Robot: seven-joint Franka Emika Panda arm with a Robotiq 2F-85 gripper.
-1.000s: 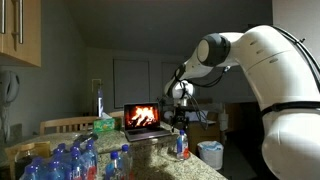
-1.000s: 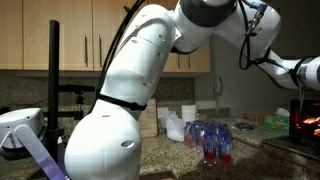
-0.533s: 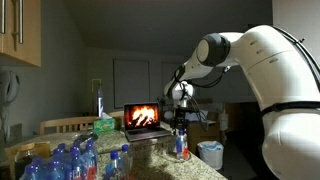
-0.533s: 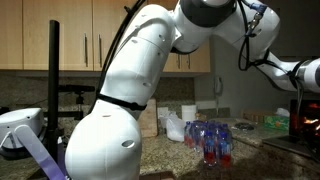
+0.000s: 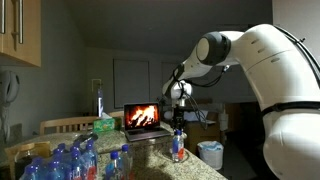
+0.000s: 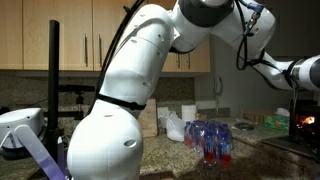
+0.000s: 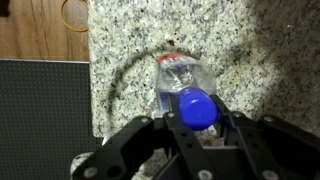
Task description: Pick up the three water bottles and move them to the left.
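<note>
A small clear water bottle (image 7: 183, 78) with a blue cap (image 7: 196, 108) stands upright on the speckled granite counter (image 7: 260, 50). In the wrist view my gripper (image 7: 196, 112) is shut on it, one black finger on each side just under the cap. In an exterior view the same bottle (image 5: 179, 147), with a red label band, stands at the counter's near edge in front of the laptop, and my gripper (image 5: 180, 126) sits on its top. I can pick out other red-labelled bottles on the counter.
Several blue-labelled bottles (image 5: 70, 160) crowd the counter's front corner. An open laptop (image 5: 142, 117) shows a fire picture behind the held bottle. A white bin (image 5: 210, 152) stands on the floor. Another group of bottles (image 6: 210, 140) stands on the counter. A dark shadow (image 7: 122, 78) curves beside the bottle.
The jaws have gone from wide open to shut around the bottle's neck. The arm has stayed nearly still, and the bottle has shifted slightly.
</note>
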